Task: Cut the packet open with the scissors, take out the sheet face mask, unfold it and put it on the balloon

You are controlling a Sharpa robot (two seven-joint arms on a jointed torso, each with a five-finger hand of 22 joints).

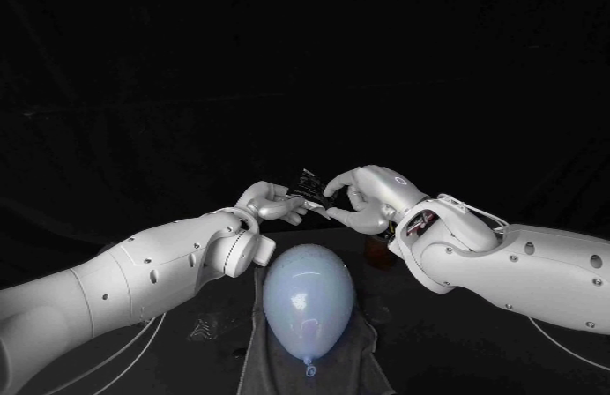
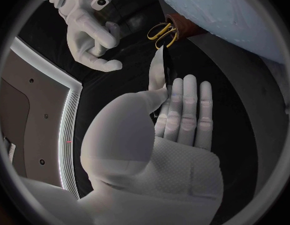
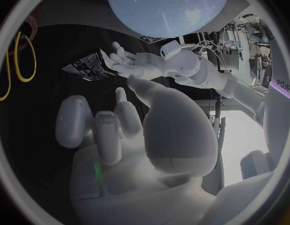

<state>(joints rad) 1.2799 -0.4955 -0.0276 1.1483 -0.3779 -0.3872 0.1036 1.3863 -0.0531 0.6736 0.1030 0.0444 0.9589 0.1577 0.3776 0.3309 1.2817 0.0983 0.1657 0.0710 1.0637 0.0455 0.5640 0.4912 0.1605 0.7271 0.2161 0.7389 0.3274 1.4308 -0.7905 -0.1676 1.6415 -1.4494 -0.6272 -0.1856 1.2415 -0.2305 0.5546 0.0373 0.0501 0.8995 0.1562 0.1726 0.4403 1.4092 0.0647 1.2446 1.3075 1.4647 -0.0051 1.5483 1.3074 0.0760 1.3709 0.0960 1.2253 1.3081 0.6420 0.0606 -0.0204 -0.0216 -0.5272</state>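
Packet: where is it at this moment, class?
In the head view the packet is held by the left hand, up beyond the balloon, with the right hand close beside it.

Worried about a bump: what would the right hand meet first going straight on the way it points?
Most likely the packet pinched by the left hand, just ahead of the right hand; the gap is hard to judge.
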